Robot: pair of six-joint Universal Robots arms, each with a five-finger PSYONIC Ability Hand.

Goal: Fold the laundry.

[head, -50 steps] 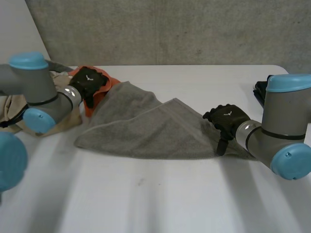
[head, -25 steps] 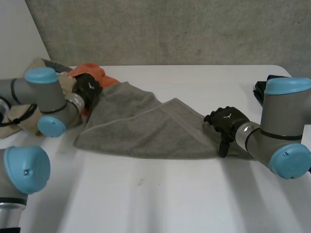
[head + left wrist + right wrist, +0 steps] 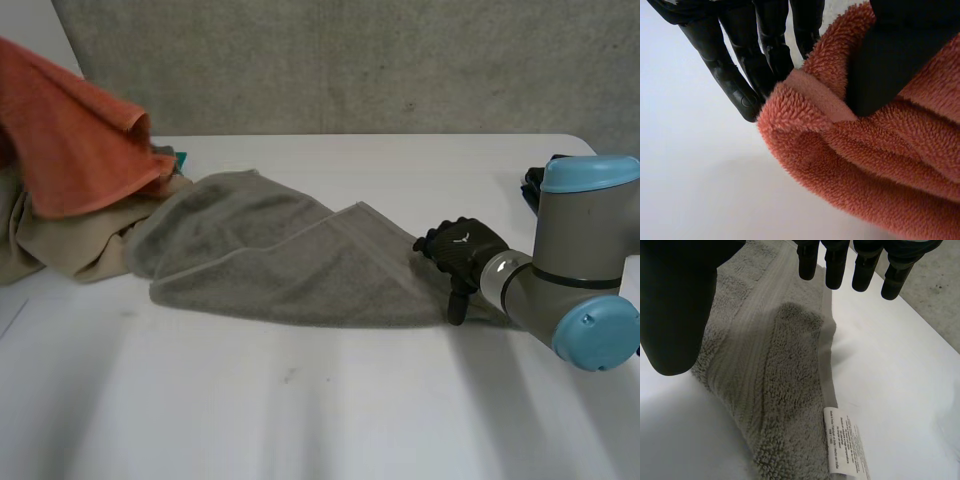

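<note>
- Now, right hand sits at the grey towel's right corner, near its care label. Fingers straight, gripping nothing.
- Grey towel has shifted left at its left end; it lies partly doubled over on the table.
- Past its left end, left hand pinches the orange towel, just hoisted off the beige cloth.
- My read: orange towel gets folded next, grey one still unfinished.

A smooth white desk spreads wide, its surface crossed by bands of light and shadow. Beyond the right hand, behind the desk's far edge, rises a rough mottled grey concrete wall.
</note>
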